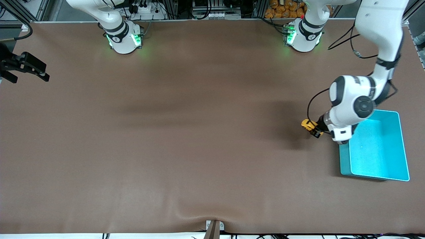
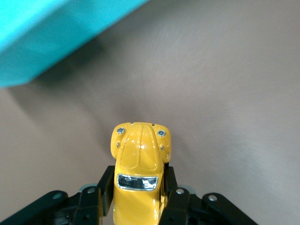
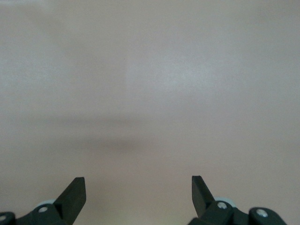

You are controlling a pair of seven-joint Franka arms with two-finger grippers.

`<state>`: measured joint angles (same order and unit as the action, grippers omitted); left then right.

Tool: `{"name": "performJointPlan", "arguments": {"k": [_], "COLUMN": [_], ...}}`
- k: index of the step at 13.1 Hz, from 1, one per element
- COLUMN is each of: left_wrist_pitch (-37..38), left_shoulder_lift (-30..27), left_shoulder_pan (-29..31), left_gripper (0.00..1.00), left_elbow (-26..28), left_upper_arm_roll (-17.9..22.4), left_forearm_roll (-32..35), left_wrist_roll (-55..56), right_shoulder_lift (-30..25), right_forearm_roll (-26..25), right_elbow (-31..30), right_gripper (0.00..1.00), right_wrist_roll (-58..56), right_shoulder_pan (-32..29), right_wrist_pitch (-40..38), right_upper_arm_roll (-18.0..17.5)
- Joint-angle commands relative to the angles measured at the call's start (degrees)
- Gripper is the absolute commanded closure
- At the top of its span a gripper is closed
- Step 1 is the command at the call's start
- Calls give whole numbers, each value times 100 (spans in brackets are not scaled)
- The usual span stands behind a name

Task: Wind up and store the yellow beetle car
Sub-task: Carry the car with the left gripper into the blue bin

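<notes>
Yellow beetle car (image 2: 139,176) sits pinched in left gripper (image 1: 314,130) fingers beside teal bin (image 1: 403,146); right gripper (image 3: 138,194) fingers spread.

One yellow beetle car (image 1: 308,125), one teal bin (image 1: 378,172), two pincers (left (image 1: 315,130), right (image 1: 41,71)).
</notes>
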<state>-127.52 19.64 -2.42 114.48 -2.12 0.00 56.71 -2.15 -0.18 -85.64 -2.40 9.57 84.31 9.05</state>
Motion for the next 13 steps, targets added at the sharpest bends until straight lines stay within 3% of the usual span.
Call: {"name": "performJointPlan", "arguments": {"k": [1,7,13], "left_wrist_pitch": [1086,1168,949], "left_shoulder_lift": [14,469,1366], "left_shoulder_pan": [267,1154,1911], "left_gripper": [100,100,100], "left_elbow": [-986,-1778,-2623], "left_upper_arm_roll": [10,1,-16], "left_forearm_roll": [184,1001,976], "left_wrist_roll": [-727,-3312,-5553], "right_shoulder_lift": [31,48,66], "right_forearm_roll": [-26,-26,35], "right_elbow": [135,179,188], "right_gripper": [0,0,0], "right_wrist_roll": [29,230,363], "right_shoulder_pan": [-140,-131,-254], "right_wrist_pitch": [-116,-107,-90], "right_upper_arm_roll": [-140,-158,-114]}}
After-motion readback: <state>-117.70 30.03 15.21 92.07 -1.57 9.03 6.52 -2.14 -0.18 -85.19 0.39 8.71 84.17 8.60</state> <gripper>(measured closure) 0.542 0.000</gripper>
